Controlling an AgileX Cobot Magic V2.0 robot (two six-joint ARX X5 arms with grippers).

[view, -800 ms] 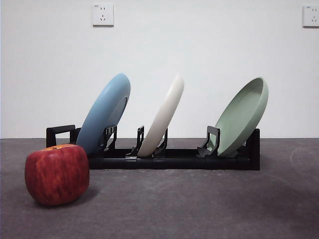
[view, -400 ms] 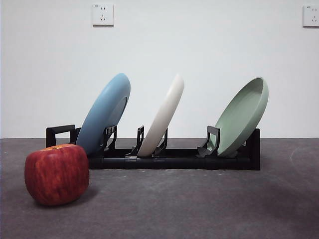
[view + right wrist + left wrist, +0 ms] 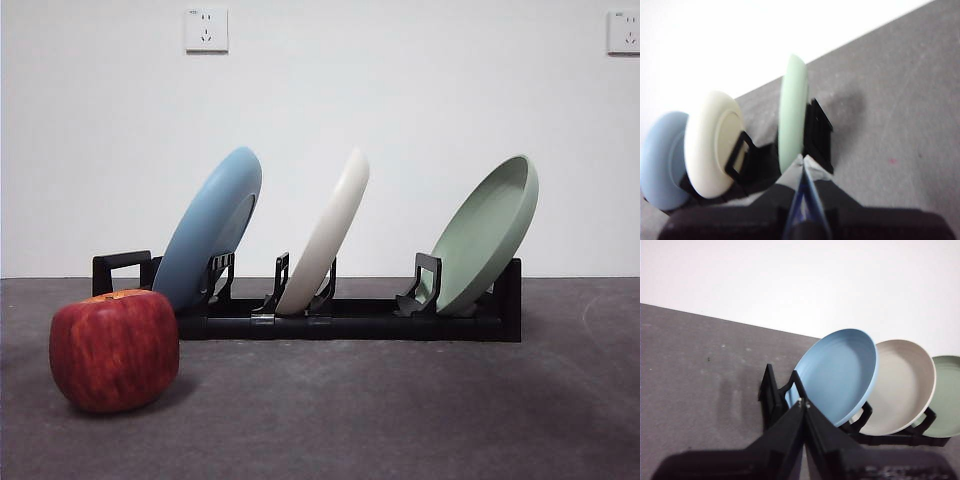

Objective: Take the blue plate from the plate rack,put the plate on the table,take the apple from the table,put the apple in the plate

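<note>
The plate rack [image 3: 350, 318] stands lengthwise across the table [image 3: 400, 420], loop handle at its apple-side end. Three plates lean in its slots, all tilted the same way: the blue plate [image 3: 210, 228] nearest the handle, the cream-white plate [image 3: 328, 232] in the middle, the pale green plate [image 3: 488, 232] at the far end. Clear gaps separate the three rims at the top; the blue plate's upper edge stands free with open air above it.

The apple [image 3: 115, 350] rests on the table in front of the rack's handle end, close to the blue plate's lower edge but apart from it in the front view. Bare table runs from the apple across the whole front of the rack.

Neither arm shows in the front view.

The left gripper [image 3: 804, 407] has its jaws pressed together, tips meeting, holding nothing. The blue plate [image 3: 840, 374] lies just beyond the tips and slightly to one side, its concave face turned toward the gripper; the rack's handle end [image 3: 771, 395] sits directly ahead of the tips. The tips do not touch the rack.

The right gripper [image 3: 802, 165] likewise has jaws closed to a point and empty. The pale green plate [image 3: 791, 112] stands edge-on immediately ahead of it, the cream-white plate [image 3: 712, 145] and blue plate [image 3: 662, 160] farther along the rack. Open table lies beside this end of the rack.
</note>
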